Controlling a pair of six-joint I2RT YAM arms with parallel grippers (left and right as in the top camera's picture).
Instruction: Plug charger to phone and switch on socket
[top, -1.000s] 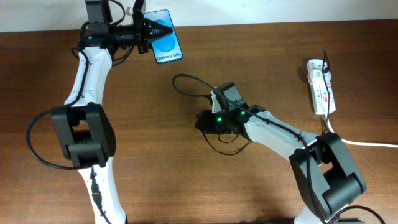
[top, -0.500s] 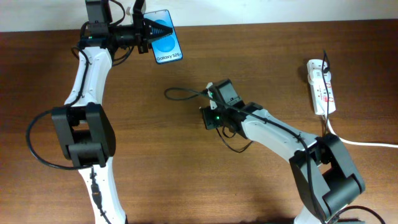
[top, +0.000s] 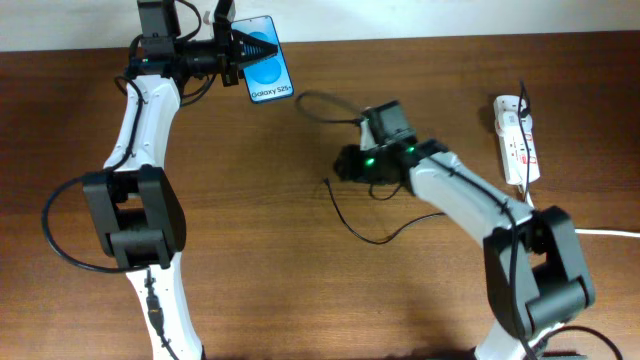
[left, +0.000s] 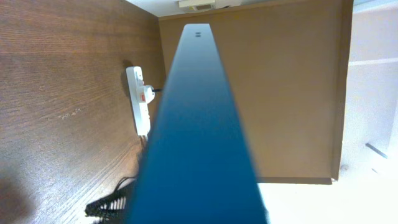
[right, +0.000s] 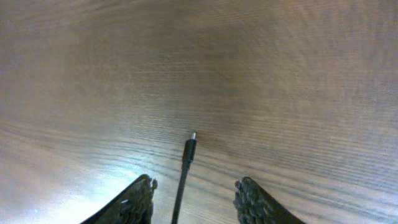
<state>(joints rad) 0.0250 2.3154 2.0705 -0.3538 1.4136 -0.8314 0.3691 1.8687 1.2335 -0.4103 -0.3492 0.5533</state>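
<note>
Overhead: the phone (top: 268, 72) is in the upper left of the frame, off the table (top: 250, 270), with the left gripper (top: 240, 48) clamped across its middle from the left. The right gripper (top: 348, 164) hovers mid-frame, well apart from the phone. The charger (top: 345, 215) trails below it, and another loop arcs above the wrist. That loop looks likely to snag or drag when the arm heads for the phone. The socket (top: 515, 138) lies at the right edge, well apart from both. The left arm rises up the left side and bends right at the top. The right arm stretches from the lower right diagonally up-left, wrist tipped down.

Left wrist: the phone (left: 199, 124) fills the middle as a blurred blue slab seen edge-on, and its port is too small to make out. The socket (left: 140, 99) sits left of it. Because the phone is held only across its middle, a push from the plug could pivot it or make it slip.

Right wrist: the fingers (right: 134, 199) stand apart at the bottom of the frame. The charger (right: 181, 186) runs between them and appears to touch neither. Its plug tip (right: 192, 135) points up-frame over the wood. If the fingers close far behind the tip, it could droop and miss the port.
</note>
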